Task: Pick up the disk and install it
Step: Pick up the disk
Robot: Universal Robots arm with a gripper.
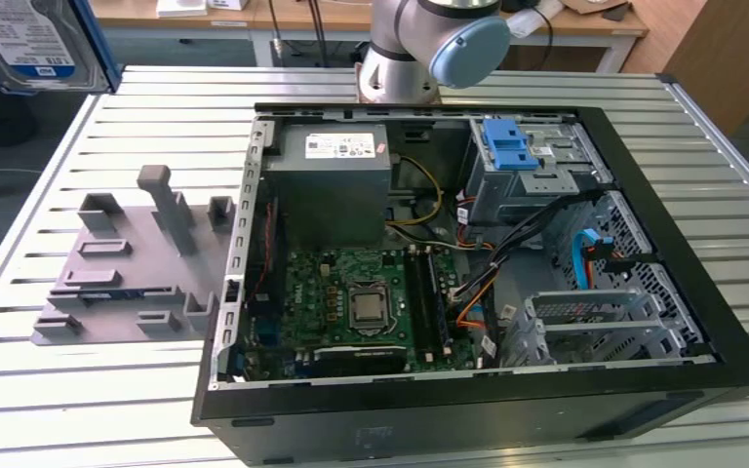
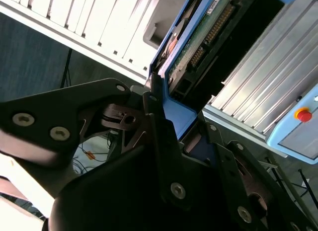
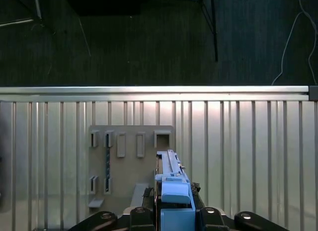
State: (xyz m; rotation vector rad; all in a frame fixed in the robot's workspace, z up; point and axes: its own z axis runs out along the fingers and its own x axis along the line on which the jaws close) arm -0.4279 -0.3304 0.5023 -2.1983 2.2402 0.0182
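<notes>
The tool [image 3: 171,215] grips the disk [image 3: 170,184] edge-on between its jaws, above the grey slotted holder [image 3: 130,146] on the table [image 3: 248,156].

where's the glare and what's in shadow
First wrist view: glare streaks the far rail of the ribbed aluminium table, floor beyond near black. Second wrist view: table slats wash out white; the black gripper clamping the blue-framed silver disk sits in shade. Exterior view: even light, shadow inside the open black computer case.

Blue-framed silver disk [image 1: 30,44], black pincer [image 3: 173,195], green motherboard [image 1: 348,283], black computer case [image 1: 479,419], pale grey ribbed table [image 1: 89,390].
</notes>
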